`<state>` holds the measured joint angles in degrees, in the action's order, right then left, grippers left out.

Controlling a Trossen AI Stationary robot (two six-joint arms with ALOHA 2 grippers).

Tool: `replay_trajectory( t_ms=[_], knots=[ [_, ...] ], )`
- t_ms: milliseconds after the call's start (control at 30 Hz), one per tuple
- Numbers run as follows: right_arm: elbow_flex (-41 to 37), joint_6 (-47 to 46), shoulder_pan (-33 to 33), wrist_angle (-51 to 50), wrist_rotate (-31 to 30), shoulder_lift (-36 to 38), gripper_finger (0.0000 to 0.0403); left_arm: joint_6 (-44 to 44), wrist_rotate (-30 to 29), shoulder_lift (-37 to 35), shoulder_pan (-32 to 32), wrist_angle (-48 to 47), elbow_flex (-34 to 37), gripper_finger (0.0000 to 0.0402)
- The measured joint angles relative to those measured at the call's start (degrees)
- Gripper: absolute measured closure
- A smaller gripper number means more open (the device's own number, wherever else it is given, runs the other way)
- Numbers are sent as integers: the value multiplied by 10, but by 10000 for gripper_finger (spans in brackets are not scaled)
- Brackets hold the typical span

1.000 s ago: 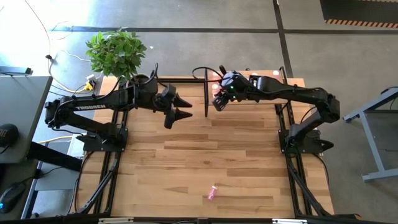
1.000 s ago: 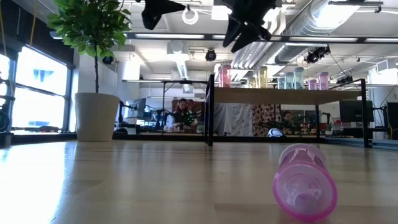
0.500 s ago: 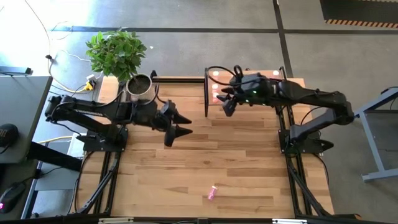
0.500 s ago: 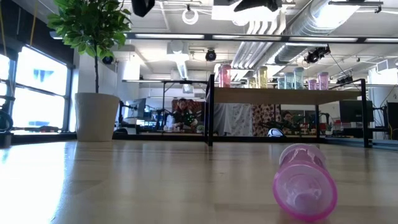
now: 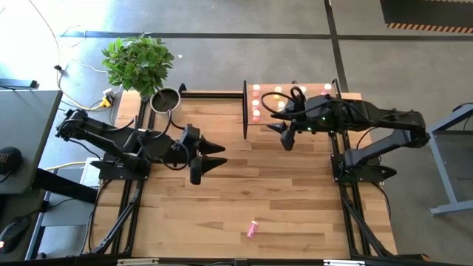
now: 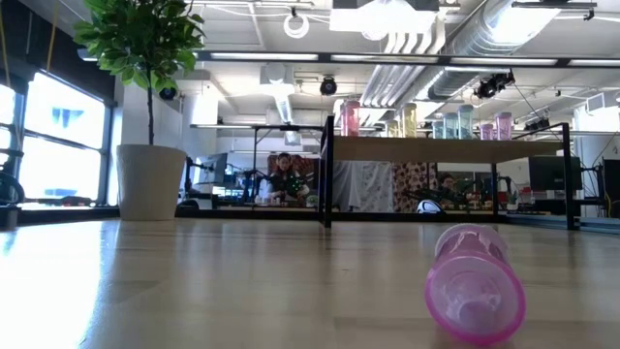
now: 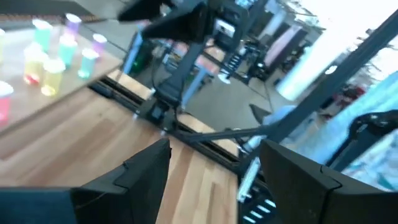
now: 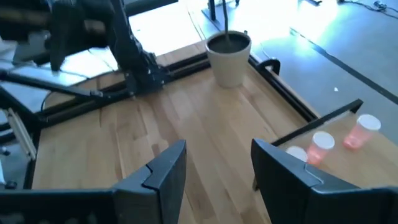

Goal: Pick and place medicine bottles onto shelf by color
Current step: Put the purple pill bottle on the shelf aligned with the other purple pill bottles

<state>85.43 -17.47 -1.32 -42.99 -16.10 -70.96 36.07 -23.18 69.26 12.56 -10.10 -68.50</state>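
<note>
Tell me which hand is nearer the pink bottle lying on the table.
Left, slightly. The left hand hovers open over the table's middle, up and left of the pink bottle in the high view. The right hand, also open, sits farther back beside the shelf.

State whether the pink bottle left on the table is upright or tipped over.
Tipped over: the pink bottle lies on its side on the table, one round end facing the low camera.

The dark left arm reaches out over the table, and its two-finger left gripper (image 5: 209, 156) is partly open and holds nothing. The dark right arm stretches sideways, and its right gripper (image 5: 284, 137) is open and empty too.
</note>
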Motion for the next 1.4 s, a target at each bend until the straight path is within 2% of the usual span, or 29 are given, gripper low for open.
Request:
replay_trajectory(
  t_ms=[267, 367, 567, 833, 1033, 1400],
  knots=[
    [0, -20, -7, -66, 7, 9, 231, -1, -84, 75, 63, -63, -98, 165],
    [0, -21, -18, -84, 10, 9, 231, 27, -107, 119, 84, -97, -122, 165],
    [0, -22, -26, -110, -2, 9, 231, 110, -121, 204, 112, -99, -127, 165],
    [0, -39, -25, -121, -2, 9, 231, 187, -119, 312, 138, -93, -128, 165],
    [0, -39, -25, -121, -5, 9, 231, 239, -97, 380, 151, -68, -127, 165],
    [0, -46, -25, -121, -30, 9, 231, 246, -70, 469, 164, 12, -128, 165]
  ],
)
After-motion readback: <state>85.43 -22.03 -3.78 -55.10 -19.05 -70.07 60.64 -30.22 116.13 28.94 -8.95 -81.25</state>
